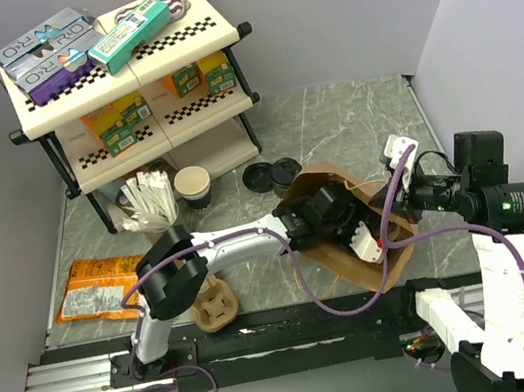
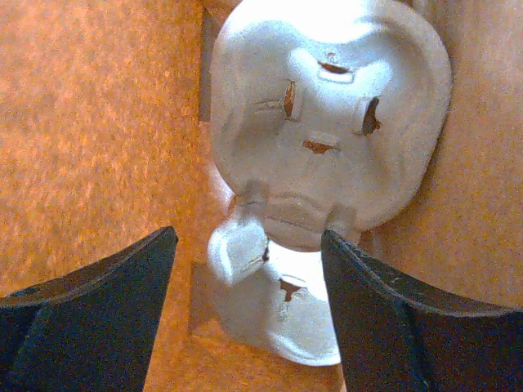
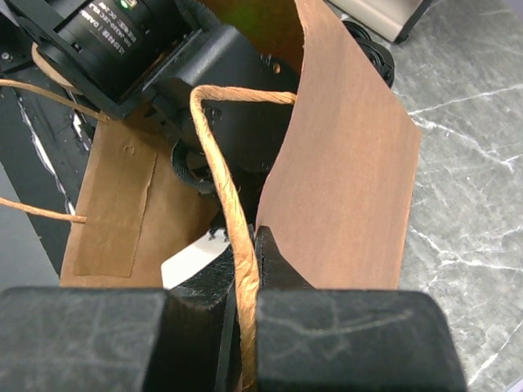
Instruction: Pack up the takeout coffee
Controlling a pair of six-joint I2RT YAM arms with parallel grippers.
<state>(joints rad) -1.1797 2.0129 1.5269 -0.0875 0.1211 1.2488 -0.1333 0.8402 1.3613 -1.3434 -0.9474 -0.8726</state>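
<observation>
1. Top external view is showing the takeout coffee cup point(image 1: 193, 186) standing upright on the marble-patterned table point(image 1: 330, 123), at the foot of the shelf rack point(image 1: 176, 41) and just beside the cup of white sticks point(image 1: 149, 201). Its mouth is looking uncovered.
2. Two round black lids point(image 1: 273, 174) are lying flat on the table between that cup and the brown paper bag point(image 1: 339, 256), apart from the cup.
3. The bag is standing upright on the right part of the table. The left arm is reaching into its mouth from the left, so the left gripper point(image 2: 247, 237) is sitting inside the bag.
4. Left wrist view is showing its two dark fingers point(image 2: 106, 310) standing wide apart with nothing pinched between them. A pale moulded cup carrier point(image 2: 327, 106) is lying against the bag's inner wall beyond the fingertips, and whether either finger is touching it I cannot tell.
5. The right gripper point(image 3: 245, 242) is pinching the bag's twine handle point(image 3: 219, 155), its jaws closed tight on the cord, which is looping up from the fingers toward the bag's rim.
6. A brown pulp carrier point(image 1: 215, 306) is resting near the left arm's base, and an orange snack packet point(image 1: 95, 286) is lying at the table's left edge. Both are well apart from the takeout coffee cup.
</observation>
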